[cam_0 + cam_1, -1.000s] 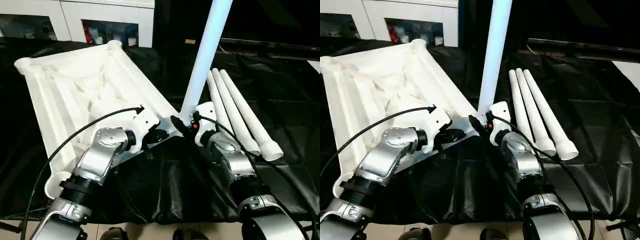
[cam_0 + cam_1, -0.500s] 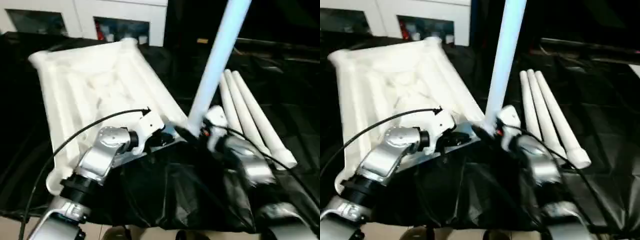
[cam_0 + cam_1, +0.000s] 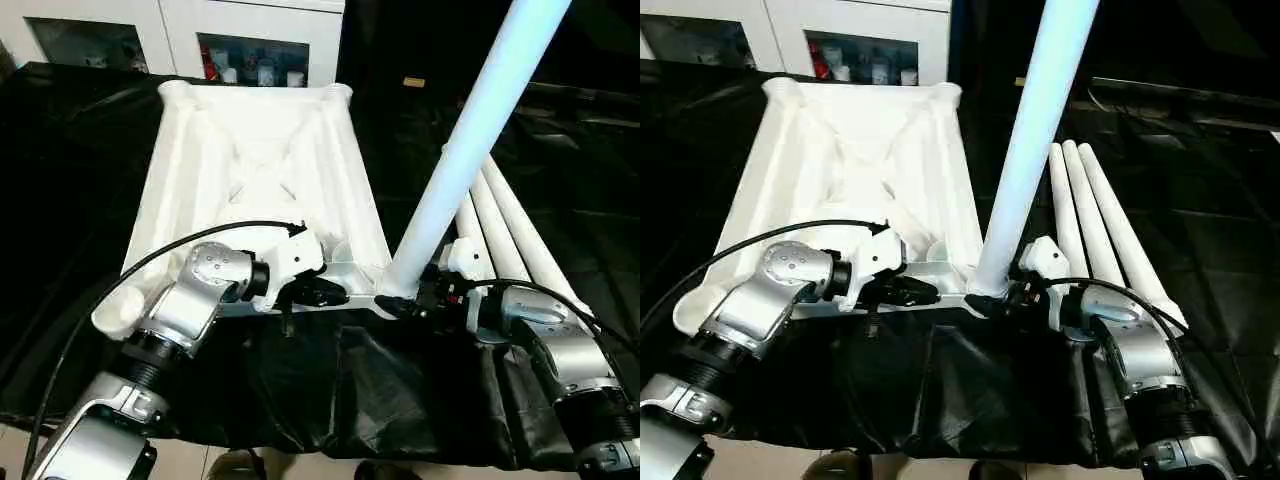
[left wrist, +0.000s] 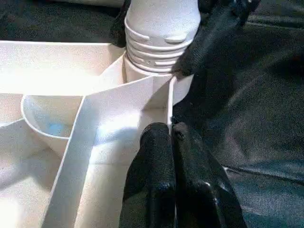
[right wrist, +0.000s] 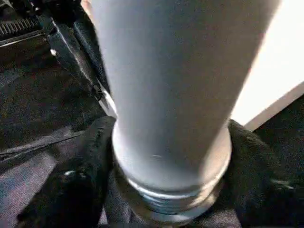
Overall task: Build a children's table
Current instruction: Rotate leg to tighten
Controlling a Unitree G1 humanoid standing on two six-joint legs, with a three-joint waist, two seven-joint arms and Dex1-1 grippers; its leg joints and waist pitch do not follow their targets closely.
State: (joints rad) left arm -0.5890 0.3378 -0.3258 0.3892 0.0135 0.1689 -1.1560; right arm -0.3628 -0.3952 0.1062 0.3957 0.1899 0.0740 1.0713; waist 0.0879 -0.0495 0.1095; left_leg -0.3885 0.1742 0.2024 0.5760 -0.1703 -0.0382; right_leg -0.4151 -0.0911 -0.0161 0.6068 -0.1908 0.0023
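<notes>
Right claw grasping upright leg at tabletop corner, left claw clenched on near edge.

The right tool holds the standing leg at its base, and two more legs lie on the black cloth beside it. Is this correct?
Not quite: three spare legs lie on the black cloth, as the right eye view shows. The right tool does hold the standing leg at its base.
</notes>
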